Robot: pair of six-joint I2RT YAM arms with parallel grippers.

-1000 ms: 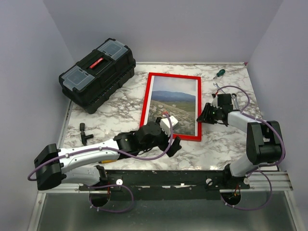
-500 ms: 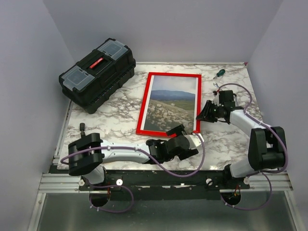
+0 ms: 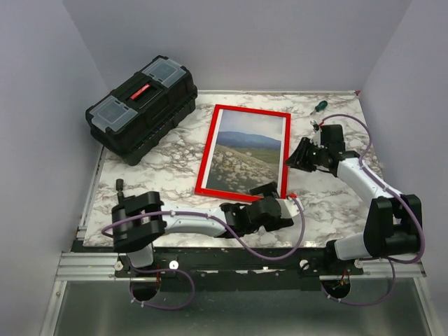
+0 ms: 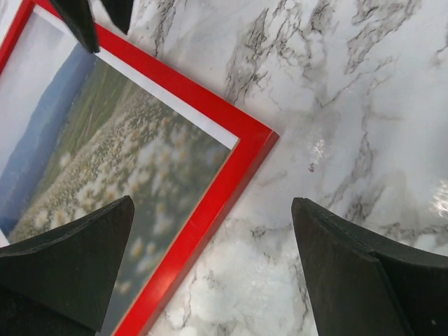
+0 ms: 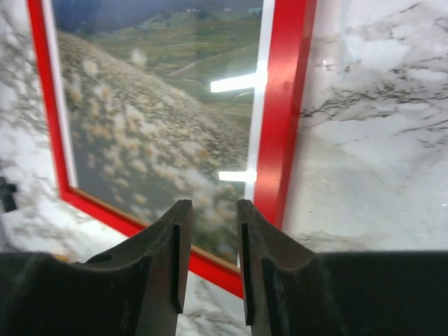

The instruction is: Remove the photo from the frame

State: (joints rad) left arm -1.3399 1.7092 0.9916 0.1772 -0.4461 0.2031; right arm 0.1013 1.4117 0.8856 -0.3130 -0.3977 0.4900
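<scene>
the frame [image 3: 207,150] lies flat on the marble tabletop [image 3: 168,168], near the middle, with its long sides running away from the arm bases. the photo [image 3: 245,161] sits inside the frame, face up, its white border visible along the red rail.

left gripper [image 4: 212,206]: jaws set wide, holding nothing. it is low over the tabletop at the frame's near right corner. in the left wrist view that corner lies between the two fingers, one finger on the photo side and the other over bare marble. contact with the frame cannot be told.

right gripper [image 5: 212,204]: jaws set narrow, with a slim gap between the fingers and nothing in it. it points at the frame's right long rail from the right side, just beside it. whether it touches the rail cannot be told.

a black toolbox [image 3: 140,108] stands at the far left of the tabletop, apart from the frame. a green-handled screwdriver [image 3: 318,106] lies near the far right edge.
</scene>
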